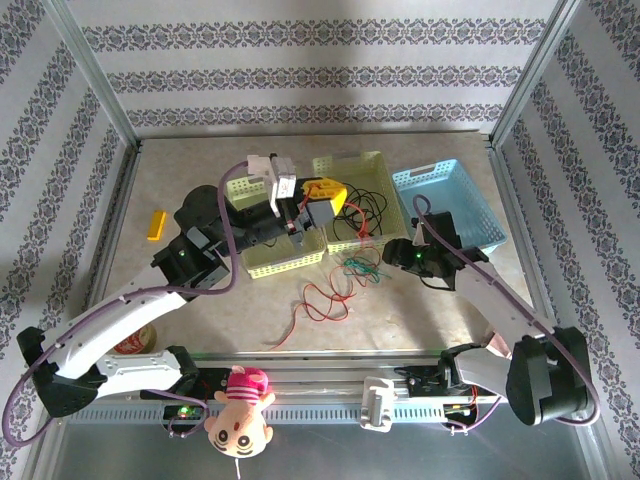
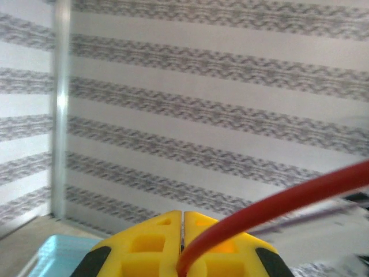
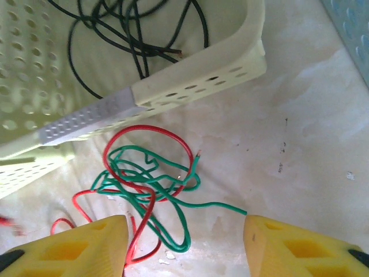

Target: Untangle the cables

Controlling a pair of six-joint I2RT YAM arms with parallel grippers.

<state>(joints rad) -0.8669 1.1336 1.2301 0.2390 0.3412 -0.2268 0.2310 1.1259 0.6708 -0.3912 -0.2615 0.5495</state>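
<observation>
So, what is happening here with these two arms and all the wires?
Two robot arms are sorting out thin cables. The left gripper is shut on a red cable and holds it up in the air. The right gripper hangs open, holding nothing, just above a knot of green cable and a red strand lying on the table beside a pale basket. A black cable already lies inside that basket. The green and red are not yet separated.

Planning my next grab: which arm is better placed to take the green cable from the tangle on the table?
Right. The right tool hangs open just above the green cable, tangled with red beside the basket. The left tool is shut on a red cable, facing the wall.
</observation>
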